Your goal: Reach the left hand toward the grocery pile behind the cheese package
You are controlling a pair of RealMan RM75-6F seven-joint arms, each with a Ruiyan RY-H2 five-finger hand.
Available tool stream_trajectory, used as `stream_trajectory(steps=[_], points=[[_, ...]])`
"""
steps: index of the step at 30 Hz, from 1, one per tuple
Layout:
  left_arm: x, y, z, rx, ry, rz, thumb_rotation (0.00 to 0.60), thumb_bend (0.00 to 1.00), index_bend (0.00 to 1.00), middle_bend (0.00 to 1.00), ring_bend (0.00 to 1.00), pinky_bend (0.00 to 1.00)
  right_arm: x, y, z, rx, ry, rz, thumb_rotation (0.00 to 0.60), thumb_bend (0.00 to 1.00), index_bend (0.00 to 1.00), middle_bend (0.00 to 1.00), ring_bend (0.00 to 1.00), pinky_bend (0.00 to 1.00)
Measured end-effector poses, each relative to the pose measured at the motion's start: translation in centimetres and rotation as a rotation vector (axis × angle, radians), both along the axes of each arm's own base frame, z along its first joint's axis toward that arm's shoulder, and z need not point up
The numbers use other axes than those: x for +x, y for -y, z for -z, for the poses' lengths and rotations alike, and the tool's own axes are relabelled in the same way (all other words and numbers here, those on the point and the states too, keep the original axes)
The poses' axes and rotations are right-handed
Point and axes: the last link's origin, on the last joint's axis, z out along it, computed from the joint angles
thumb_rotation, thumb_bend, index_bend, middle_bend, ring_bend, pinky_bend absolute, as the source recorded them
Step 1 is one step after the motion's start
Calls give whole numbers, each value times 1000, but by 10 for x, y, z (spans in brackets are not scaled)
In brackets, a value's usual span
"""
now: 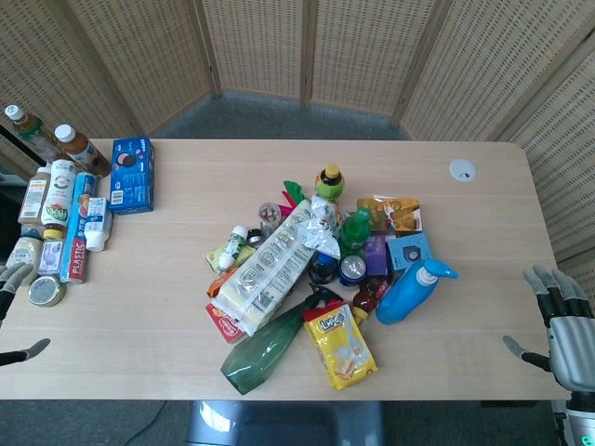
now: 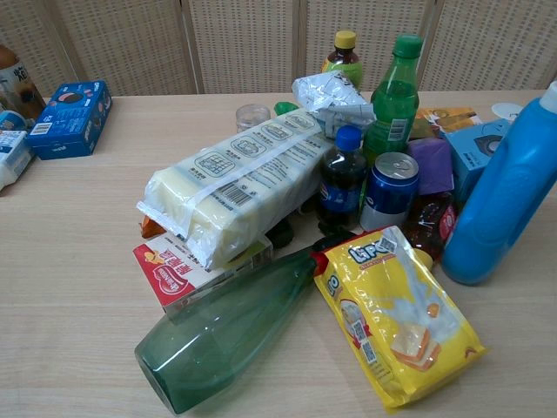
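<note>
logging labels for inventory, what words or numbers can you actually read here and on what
"PLASTIC": on the blue tube lying at the table's left edge.
"LiPO": on the yellow snack bag, partly guessed from stylised letters.
Barcode digits on the long white package: too small.
Red box, blue box and bottle labels: too blurred to read.

Left hand (image 1: 13, 279) cut off by the head view's left edge, only fingertips showing beside the row of bottles (image 1: 56, 204); absent from the chest view. Right hand (image 1: 558, 321) cropped at the bottom right corner. Red box (image 2: 174, 274) mostly buried under the cheese package (image 2: 244, 183). Blue detergent bottle (image 2: 509, 205) clipped right of the cheese package. Label print too small to read.
</note>
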Motion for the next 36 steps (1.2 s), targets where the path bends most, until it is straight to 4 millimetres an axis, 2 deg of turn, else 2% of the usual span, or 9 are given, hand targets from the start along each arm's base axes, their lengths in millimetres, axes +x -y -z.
stream_trajectory(steps=[8, 14, 17, 20, 24, 27, 36], points=[[-2, -7, 6, -9, -31, 69, 600, 0, 0, 0, 0, 0, 0, -1, -2, -4, 13, 1, 600, 0, 0, 0, 0, 0], [-12, -34, 15, -63, -134, 246, 600, 0, 0, 0, 0, 0, -2, 2, -3, -4, 13, 10, 600, 0, 0, 0, 0, 0], [-23, -58, 22, -103, -239, 341, 600, 0, 0, 0, 0, 0, -3, 4, -2, -5, 10, 19, 600, 0, 0, 0, 0, 0], [-27, -93, 36, -169, -361, 436, 600, 0, 0, 0, 0, 0, -4, 6, -2, -9, 7, 23, 600, 0, 0, 0, 0, 0], [-13, -143, 71, -245, -491, 567, 600, 0, 0, 0, 0, 0, -5, 6, -2, -9, 10, 28, 600, 0, 0, 0, 0, 0], [-1, -169, 93, -266, -560, 650, 600, 0, 0, 0, 0, 0, -6, 7, -3, -11, 12, 35, 600, 0, 0, 0, 0, 0], [44, -225, 153, -306, -705, 857, 600, 0, 0, 0, 0, 0, -15, 13, -6, -15, 21, 66, 600, 0, 0, 0, 0, 0]])
